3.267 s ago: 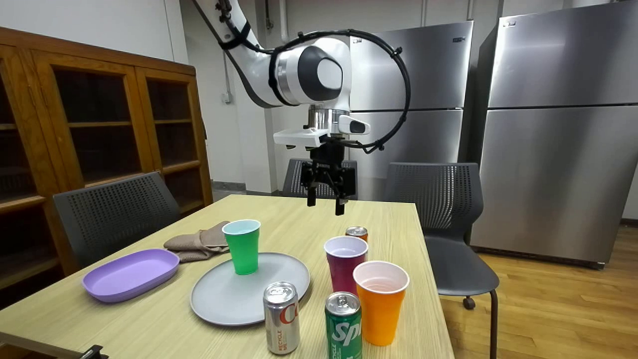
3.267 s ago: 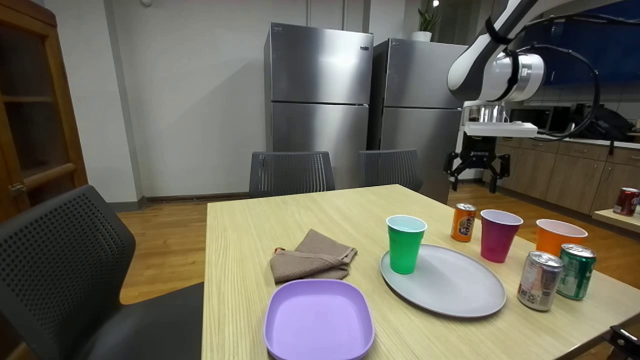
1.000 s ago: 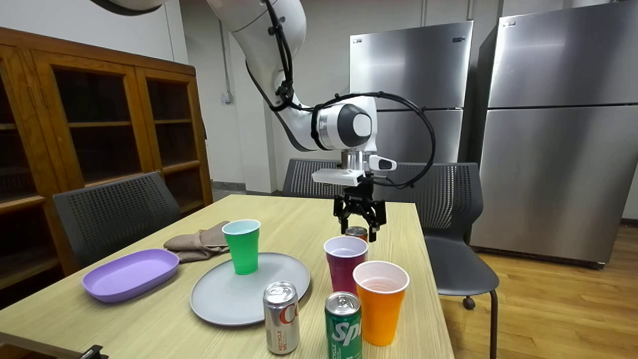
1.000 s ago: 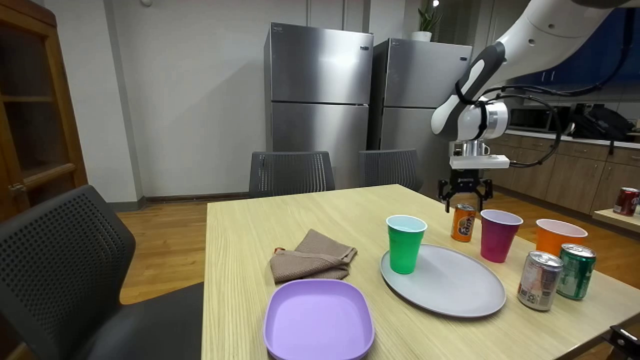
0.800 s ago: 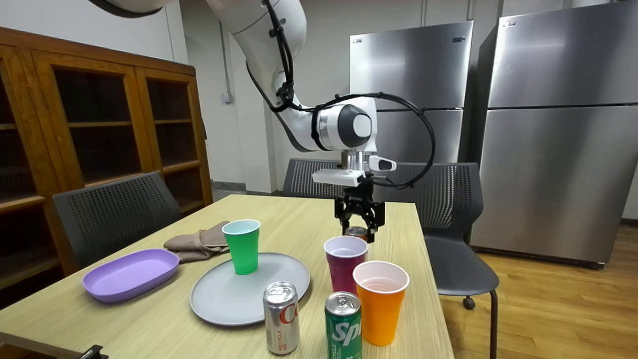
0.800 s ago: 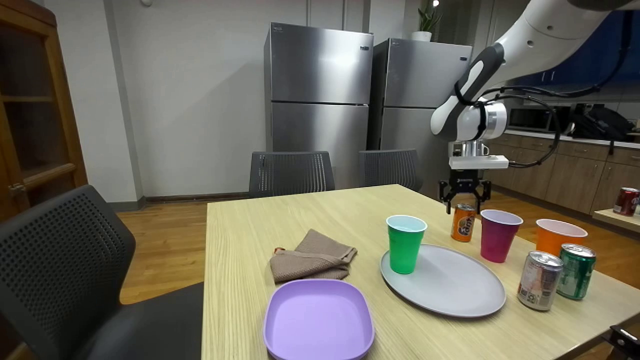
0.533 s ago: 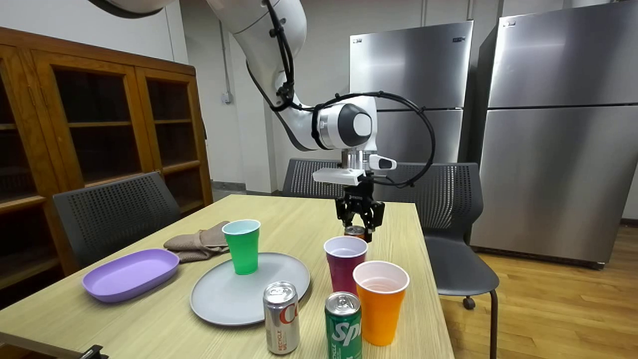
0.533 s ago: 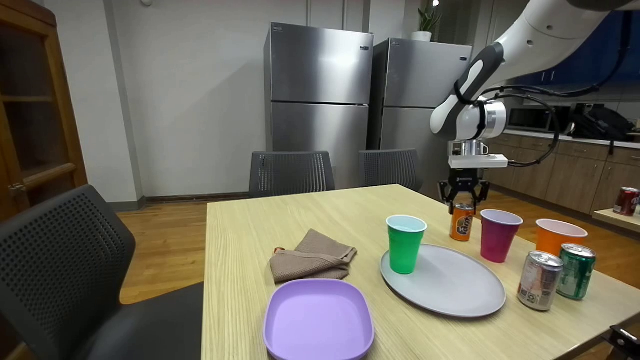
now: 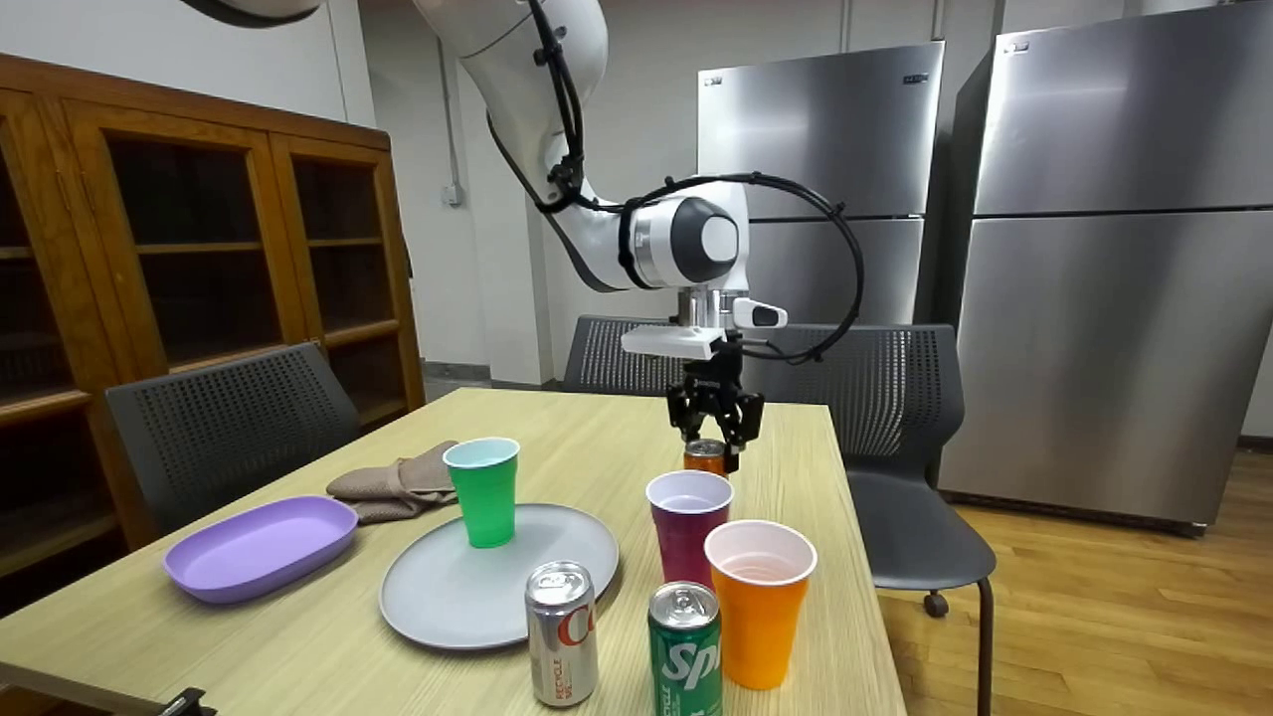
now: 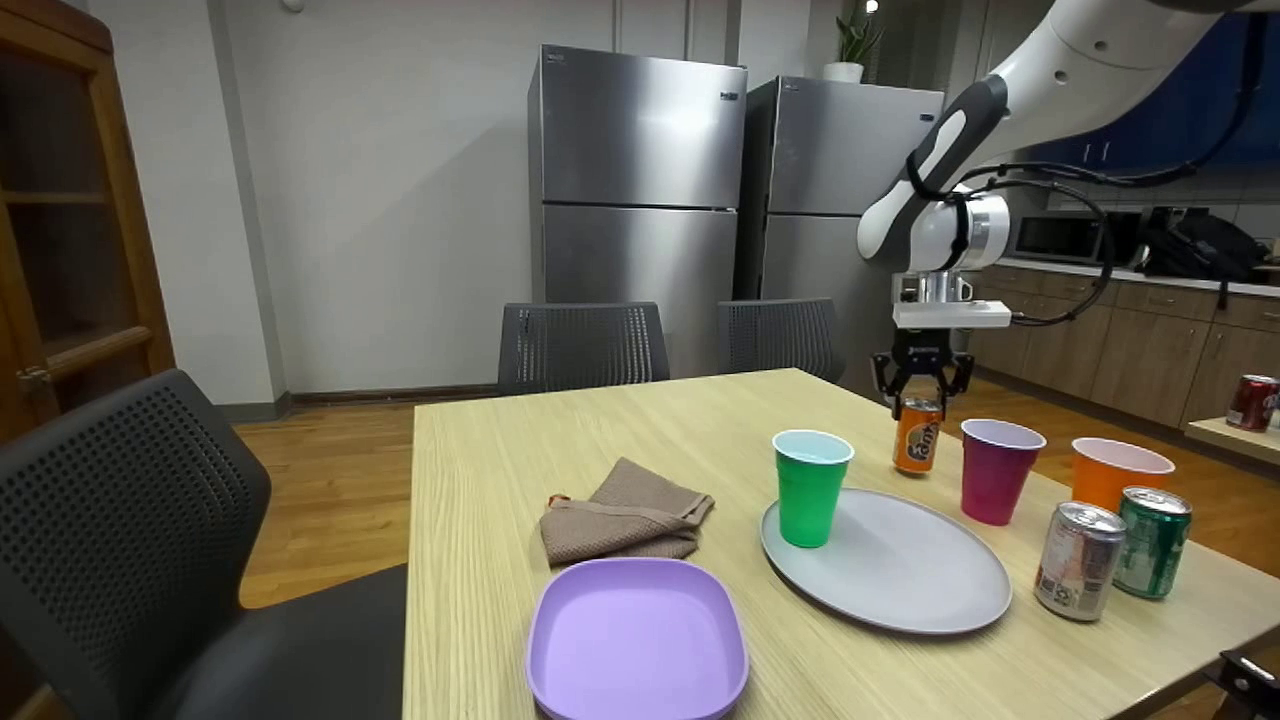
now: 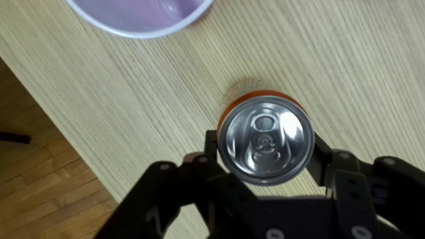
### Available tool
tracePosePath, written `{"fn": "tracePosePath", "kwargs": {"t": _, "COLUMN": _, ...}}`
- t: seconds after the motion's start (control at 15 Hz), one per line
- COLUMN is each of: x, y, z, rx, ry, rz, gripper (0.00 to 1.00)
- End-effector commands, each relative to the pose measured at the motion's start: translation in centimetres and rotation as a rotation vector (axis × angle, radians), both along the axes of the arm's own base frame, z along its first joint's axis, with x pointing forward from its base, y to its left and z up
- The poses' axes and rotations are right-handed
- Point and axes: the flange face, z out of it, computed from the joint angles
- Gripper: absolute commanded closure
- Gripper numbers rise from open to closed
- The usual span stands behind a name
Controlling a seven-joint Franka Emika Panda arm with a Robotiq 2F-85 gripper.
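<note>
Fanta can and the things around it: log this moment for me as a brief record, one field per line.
Held: Fanta can, upright
Hand: closed on the can from both sides, near its top
Nearest cup: maroon plastic cup
Plate: gray plate, with green plastic cup upright on it
Other cans: Sprite can beside orange plastic cup; silver soda can
Also: brown cloth, lavender tray

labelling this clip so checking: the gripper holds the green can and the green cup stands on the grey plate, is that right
Not quite: the gripper holds the orange can, not the green can, as both exterior views show. The green cup does stand on the grey plate.
</note>
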Motion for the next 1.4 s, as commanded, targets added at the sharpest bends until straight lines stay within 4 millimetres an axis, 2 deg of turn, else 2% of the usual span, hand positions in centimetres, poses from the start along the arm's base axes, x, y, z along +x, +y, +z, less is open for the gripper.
{"fn": "tracePosePath", "kwargs": {"t": 0.0, "x": 0.8, "y": 1.4, "z": 3.5, "rx": 0.008, "ry": -0.023, "rz": 0.016, "gripper": 0.62}}
{"fn": "tracePosePath", "kwargs": {"t": 0.27, "x": 1.9, "y": 3.9, "z": 6.2, "rx": 0.006, "ry": -0.049, "rz": 0.058, "gripper": 0.62}}
{"fn": "tracePosePath", "kwargs": {"t": 0.53, "x": 3.1, "y": 7.6, "z": 8.6, "rx": -0.001, "ry": -0.087, "rz": 0.116, "gripper": 0.62}}
{"fn": "tracePosePath", "kwargs": {"t": 0.93, "x": 4.2, "y": 14.3, "z": 12.0, "rx": 0.008, "ry": -0.126, "rz": 0.227, "gripper": 0.62}}
{"fn": "tracePosePath", "kwargs": {"t": 1.33, "x": 3.9, "y": 21.7, "z": 14.6, "rx": 0.004, "ry": -0.155, "rz": 0.357, "gripper": 0.62}}
